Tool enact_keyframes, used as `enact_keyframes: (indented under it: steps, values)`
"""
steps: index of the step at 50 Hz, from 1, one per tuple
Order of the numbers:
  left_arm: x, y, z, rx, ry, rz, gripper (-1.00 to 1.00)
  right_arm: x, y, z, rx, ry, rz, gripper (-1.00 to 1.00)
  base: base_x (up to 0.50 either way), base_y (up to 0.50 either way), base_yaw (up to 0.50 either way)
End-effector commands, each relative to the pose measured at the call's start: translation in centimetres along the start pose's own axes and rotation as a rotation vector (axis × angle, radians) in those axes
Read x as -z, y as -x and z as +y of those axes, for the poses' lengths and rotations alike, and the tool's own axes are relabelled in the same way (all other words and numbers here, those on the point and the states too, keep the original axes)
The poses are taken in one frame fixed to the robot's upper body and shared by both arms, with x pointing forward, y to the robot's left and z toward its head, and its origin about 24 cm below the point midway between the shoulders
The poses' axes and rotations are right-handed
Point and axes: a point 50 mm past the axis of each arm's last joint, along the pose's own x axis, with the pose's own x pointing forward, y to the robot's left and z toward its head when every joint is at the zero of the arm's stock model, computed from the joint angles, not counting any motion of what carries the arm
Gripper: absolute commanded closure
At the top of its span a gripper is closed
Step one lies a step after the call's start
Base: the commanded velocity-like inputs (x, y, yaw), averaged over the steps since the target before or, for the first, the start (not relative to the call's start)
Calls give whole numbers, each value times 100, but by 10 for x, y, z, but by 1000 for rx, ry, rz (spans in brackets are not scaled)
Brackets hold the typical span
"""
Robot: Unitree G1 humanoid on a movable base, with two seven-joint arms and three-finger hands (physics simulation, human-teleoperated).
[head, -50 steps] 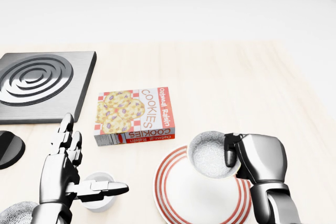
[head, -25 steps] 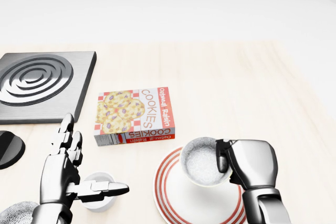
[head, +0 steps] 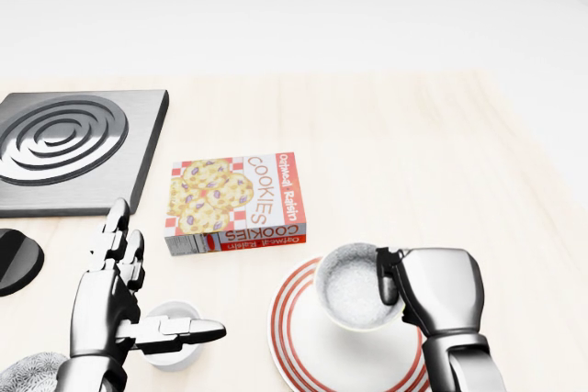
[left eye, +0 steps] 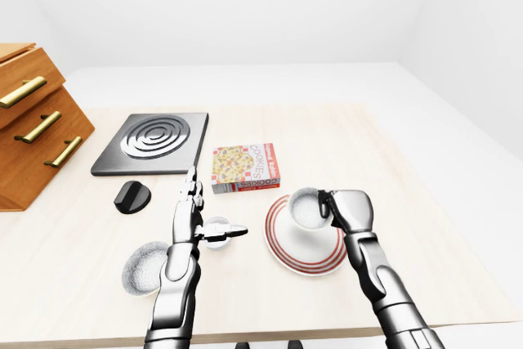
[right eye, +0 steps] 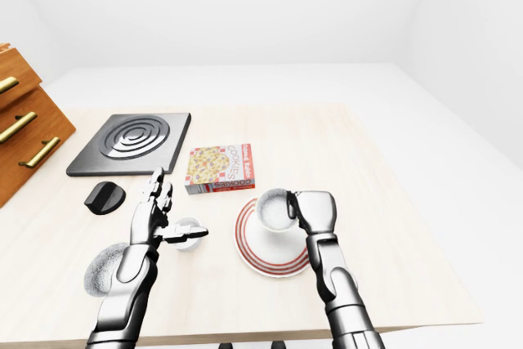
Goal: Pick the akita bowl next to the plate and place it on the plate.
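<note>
Here the right hand point(head: 432, 293) grasps the speckled white round akita bowl point(head: 356, 286) over the red-ringed plate point(head: 303, 346); left hand point(head: 119, 296) splayed above pale wooden table point(head: 413, 153).

The akita bowl point(head: 354, 286), small, round and speckled white inside with a pale rim, sits over the upper right part of the plate point(head: 303, 346), tipped slightly toward the left of the head view. The plate is white with red rings round its edge, lying flat on the light wooden table point(head: 441, 153), just below the cookie box point(head: 234, 201).
</note>
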Motion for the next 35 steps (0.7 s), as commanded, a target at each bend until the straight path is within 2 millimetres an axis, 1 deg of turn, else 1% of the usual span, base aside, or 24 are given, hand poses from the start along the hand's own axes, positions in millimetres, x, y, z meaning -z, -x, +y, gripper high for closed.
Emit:
enact_keyframes:
  steps: [1, 16, 35]
  values:
    - [0, 0, 0, -1, 0, -1, -100, 13, 3, -1, 58, -127, 103, 100, 0, 0, 0]
    - [0, 0, 0, 0, -1, -1, -100, 17, 2, 6, 54, -92, 106, 100, 0, 0, 0]
    - [0, 0, 0, 0, -1, 0, -100, 15, 2, 5, 57, -85, 96, 100, 0, 0, 0]
